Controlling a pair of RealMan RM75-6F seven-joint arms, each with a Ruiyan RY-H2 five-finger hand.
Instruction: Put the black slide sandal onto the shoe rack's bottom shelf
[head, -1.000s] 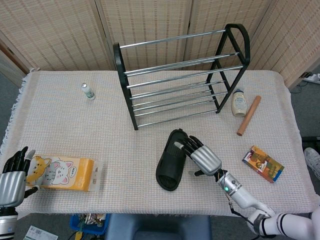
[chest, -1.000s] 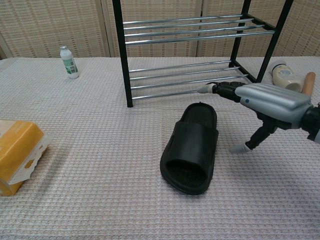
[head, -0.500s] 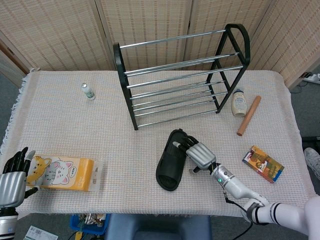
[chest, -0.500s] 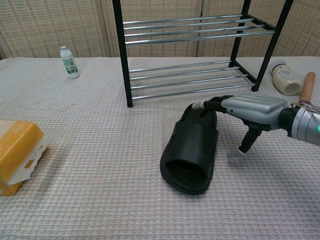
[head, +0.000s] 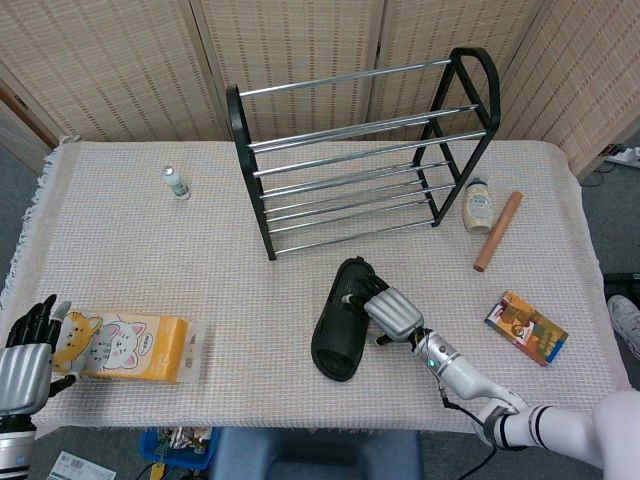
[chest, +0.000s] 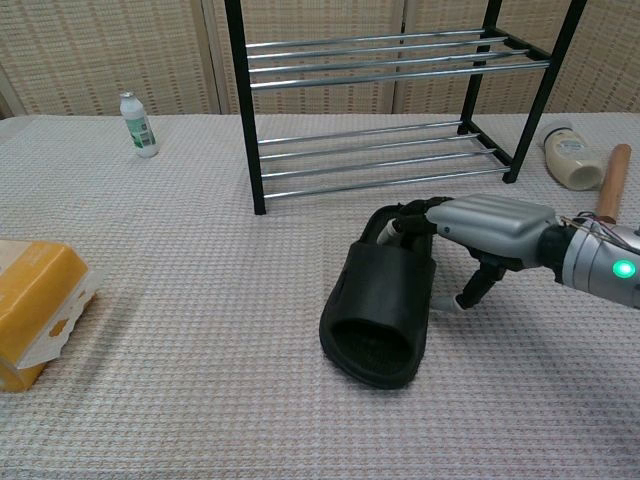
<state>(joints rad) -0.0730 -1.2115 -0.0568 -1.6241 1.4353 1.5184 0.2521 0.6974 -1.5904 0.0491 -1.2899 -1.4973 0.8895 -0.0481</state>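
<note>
The black slide sandal (head: 342, 320) (chest: 385, 298) lies flat on the cloth in front of the shoe rack (head: 262, 215) (chest: 246, 120), its heel end toward the rack. The rack's bottom shelf (head: 350, 226) (chest: 380, 165) has nothing on it. My right hand (head: 388, 312) (chest: 485, 222) rests over the sandal's heel end. Its fingers (chest: 405, 218) curl down onto the footbed, and its thumb (chest: 468, 290) points down beside the sandal's right edge. My left hand (head: 25, 358) is at the bottom left of the head view, fingers spread and holding nothing.
An orange cat-print tissue pack (head: 125, 347) (chest: 35, 310) lies beside my left hand. A small bottle (head: 176, 182) (chest: 138, 124) stands left of the rack. To the rack's right lie a cream bottle (head: 479, 206) (chest: 568, 160), a wooden stick (head: 497, 231) (chest: 610, 180) and a coloured box (head: 526, 327).
My right hand has come down onto the sandal's heel end, with its fingers curling onto the footbed. The sandal and my left hand have stayed put.
</note>
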